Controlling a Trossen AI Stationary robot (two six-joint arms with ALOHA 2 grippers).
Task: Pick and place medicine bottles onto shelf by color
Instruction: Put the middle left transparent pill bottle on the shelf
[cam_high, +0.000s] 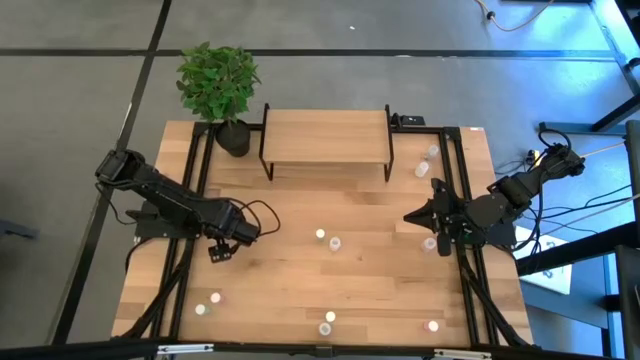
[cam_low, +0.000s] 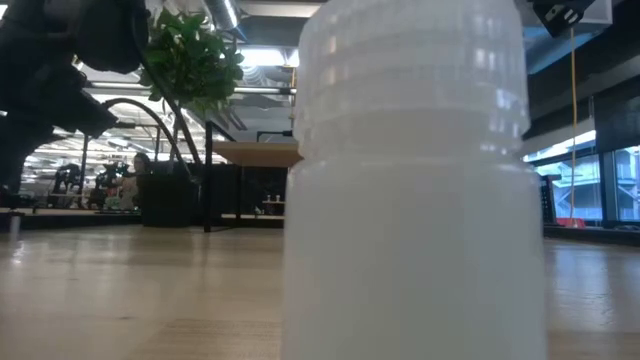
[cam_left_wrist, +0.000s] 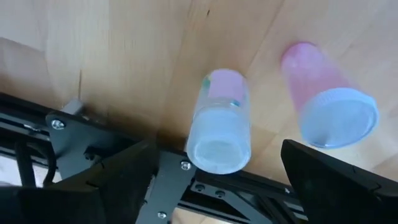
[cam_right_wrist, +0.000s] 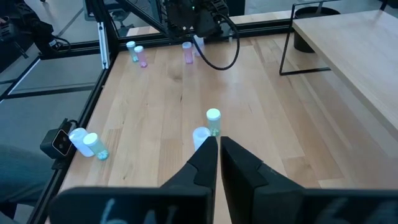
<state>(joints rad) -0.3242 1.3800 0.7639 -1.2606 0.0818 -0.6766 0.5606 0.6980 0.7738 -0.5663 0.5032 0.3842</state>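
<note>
left pincer (cam_high: 222, 250) jaws apart over desk (cam_high: 300, 290), ready to straddle one of two bottles (cam_left_wrist: 219, 124) just ahead | right pincer (cam_right_wrist: 219, 146) closed, empty, waiting

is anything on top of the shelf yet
Nothing shows on the shelf: in the high view its light-wood top is bare, and the medicine bottles stand on the table. What lies beneath the board is covered from above.

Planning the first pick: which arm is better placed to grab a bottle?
Left, probably. The left gripper is open, with a bottle just ahead of its fingers. The right gripper is shut, its nearest bottle below and to the side.
</note>
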